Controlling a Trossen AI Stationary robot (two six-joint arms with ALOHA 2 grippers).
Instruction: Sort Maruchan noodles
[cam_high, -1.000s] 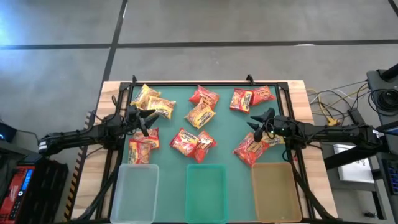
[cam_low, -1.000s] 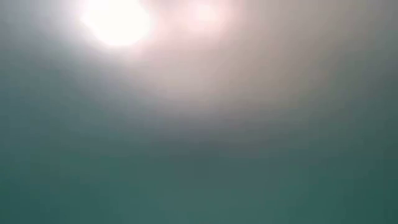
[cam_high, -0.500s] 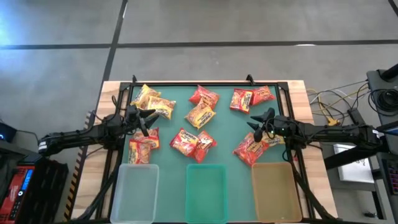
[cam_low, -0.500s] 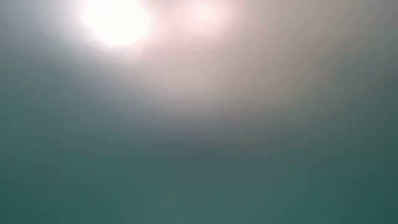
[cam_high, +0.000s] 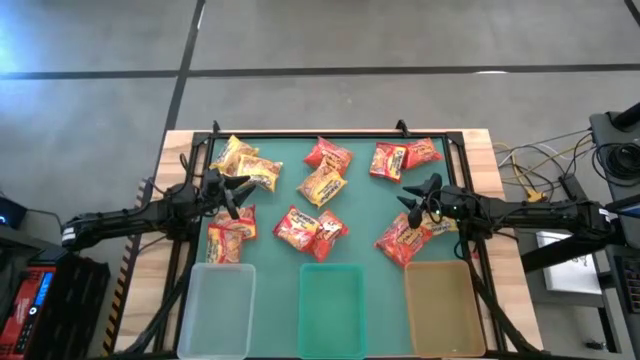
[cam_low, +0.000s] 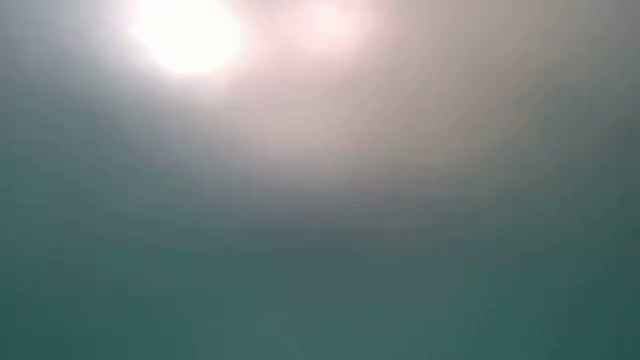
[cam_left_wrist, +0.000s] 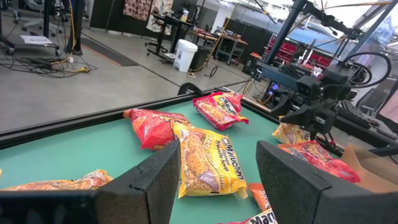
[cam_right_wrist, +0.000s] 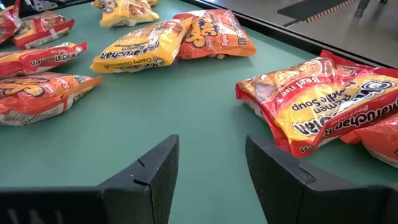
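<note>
All your Maruchan noodles (cam_high: 322, 186) lie loose across the middle of the green surface (cam_high: 360, 205). Three trays (cam_high: 331, 307) along the bottom edge hold nothing; sorting not begun. Left tool (cam_high: 233, 194) and right tool (cam_high: 418, 197): both part open, empty.

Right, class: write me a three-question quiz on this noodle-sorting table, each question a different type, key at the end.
1. True or false: the three trays at the table's near edge already hold noodle packets.
2. Multiple choice: the left gripper is A) open, holding nothing B) shut on a packet C) inside a tray.
3. Fill in: the right gripper hovers with its fingers ____ over the green mat.

Key: 1 false; 2 A; 3 open.
</note>
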